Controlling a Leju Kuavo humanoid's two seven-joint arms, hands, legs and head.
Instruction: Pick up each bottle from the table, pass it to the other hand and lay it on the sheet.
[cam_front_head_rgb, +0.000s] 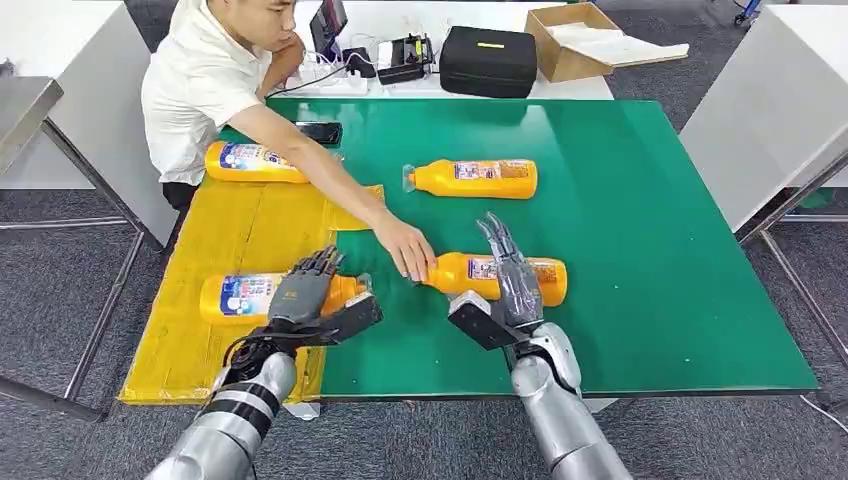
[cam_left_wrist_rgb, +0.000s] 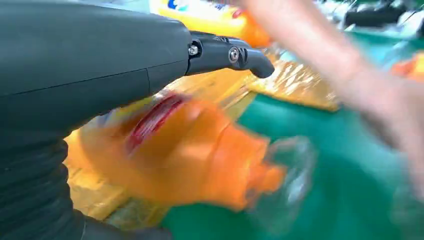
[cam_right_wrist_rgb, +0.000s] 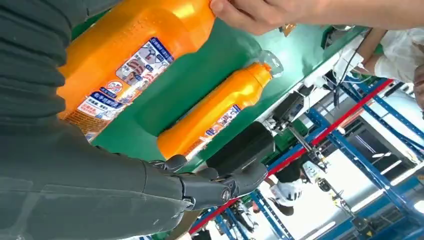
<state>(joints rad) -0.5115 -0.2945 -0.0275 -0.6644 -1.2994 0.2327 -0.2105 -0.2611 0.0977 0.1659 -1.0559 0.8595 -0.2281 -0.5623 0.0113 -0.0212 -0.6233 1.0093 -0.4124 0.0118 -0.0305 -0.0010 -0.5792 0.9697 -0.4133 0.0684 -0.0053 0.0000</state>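
Observation:
Four orange bottles lie on their sides. One bottle (cam_front_head_rgb: 232, 297) (cam_left_wrist_rgb: 190, 160) is on the yellow sheet (cam_front_head_rgb: 240, 230), and my left hand (cam_front_head_rgb: 310, 292) (cam_left_wrist_rgb: 100, 65) hovers over its neck end with fingers and thumb apart; it is blurred in the left wrist view. Another bottle (cam_front_head_rgb: 553, 281) (cam_right_wrist_rgb: 135, 45) lies on the green table (cam_front_head_rgb: 650, 250) under the stretched fingers of my right hand (cam_front_head_rgb: 510, 285) (cam_right_wrist_rgb: 100, 190), which grips nothing. A person's hand (cam_front_head_rgb: 405, 250) (cam_right_wrist_rgb: 255, 12) holds that bottle's cap end. A third bottle (cam_front_head_rgb: 475, 178) (cam_right_wrist_rgb: 215, 110) lies farther back. The fourth bottle (cam_front_head_rgb: 255, 162) rests at the sheet's far end.
The person sits at the table's far left corner, one arm reaching across the sheet. A black phone (cam_front_head_rgb: 318, 131) lies near the back edge. Behind the table are a black case (cam_front_head_rgb: 488, 60) and a cardboard box (cam_front_head_rgb: 565, 40).

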